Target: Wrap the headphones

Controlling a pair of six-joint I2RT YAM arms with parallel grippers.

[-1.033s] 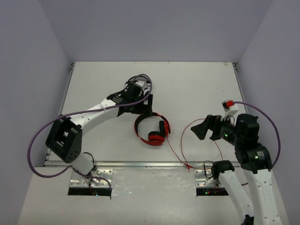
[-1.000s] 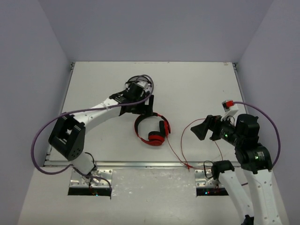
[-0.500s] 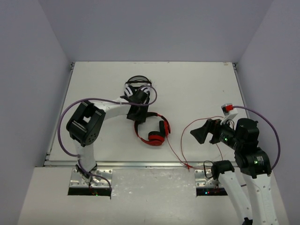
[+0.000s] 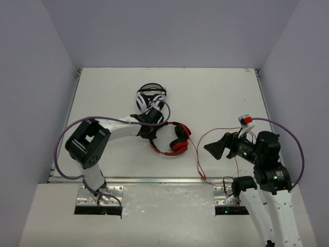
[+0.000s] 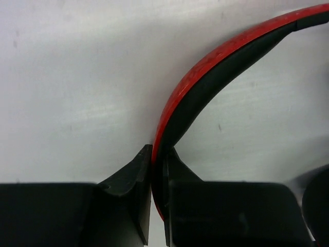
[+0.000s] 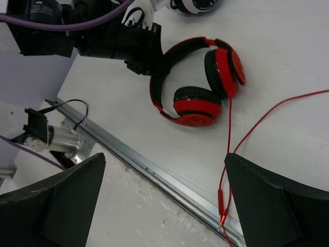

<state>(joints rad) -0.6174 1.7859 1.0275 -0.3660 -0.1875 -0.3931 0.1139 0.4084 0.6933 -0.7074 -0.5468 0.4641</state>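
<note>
The red headphones (image 4: 174, 140) lie mid-table, black cushions facing in, ear cups (image 6: 205, 98) folded together. Their thin red cable (image 4: 198, 154) loops right and back to the table's near edge, where its plug (image 6: 221, 218) rests on the metal rail. My left gripper (image 4: 150, 135) is shut on the red headband (image 5: 205, 62), which passes between its black fingers (image 5: 128, 180) in the left wrist view. My right gripper (image 4: 215, 146) hovers open right of the cable. Between its wide-spread fingers (image 6: 282, 200), the cable, table and rail show.
White-and-black headphones (image 4: 150, 98) lie just behind the left gripper. A metal rail (image 6: 154, 167) runs along the table's near edge. Grey walls close off the left, right and back. The left arm's purple cable (image 4: 61, 149) arcs over the left side.
My left gripper has come down and shut on the headband, uncovering the white-and-black headphones. The red headphones turned and slid a little right, pulling the cable. The right arm shifted slightly left.
</note>
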